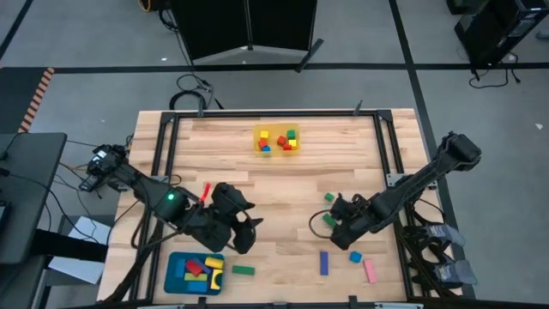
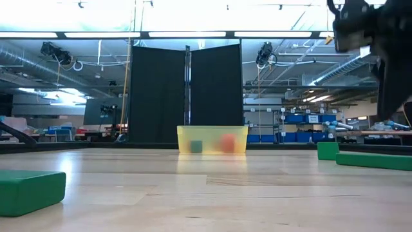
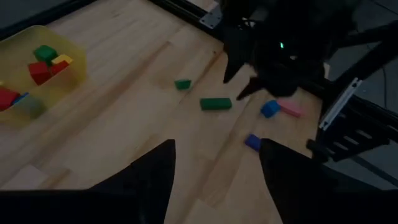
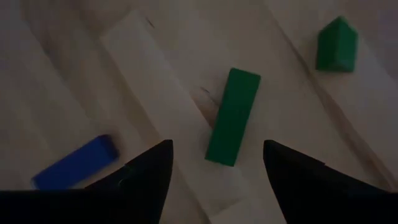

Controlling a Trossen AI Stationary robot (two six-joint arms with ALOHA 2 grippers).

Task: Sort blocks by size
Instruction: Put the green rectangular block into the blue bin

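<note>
Hovering low over the table (image 1: 283, 180) with the right gripper (image 1: 336, 225), jaws spread wide and pinching nothing. Lying straight ahead of the gap between those jaws, a green bar (image 4: 232, 116), flat on the wood, its near end just about level with the fingertips and untouched by either finger. Sitting farther out past the same jaws and off to one side, a small green block (image 4: 336, 43), well apart from the bar. Resting beside the opposite finger, a blue bar (image 4: 76, 162), also flat and clear of the pad. Placed behind the right jaws, toward the table's near edge, a blue cube (image 1: 355, 257) and a pink bar (image 1: 370, 270), close together.

Holding the left gripper (image 1: 249, 225) above the wood across from the right one, jaws likewise parted and empty. Facing the right arm from between those fingers, with the green bar, the small green block, the blue cube and the pink bar all far ahead of the tips. Standing off to the far side of both pairs of jaws, a yellow tray (image 1: 277, 140) with small red, yellow, green and blue cubes inside. Lying behind the left jaws, a teal tray (image 1: 177, 273) holding several longer blocks, with another green bar (image 1: 244, 270) just beside it on the bare table. Fixed to the left arm itself, behind the jaws, a red strip (image 1: 206, 190).
</note>
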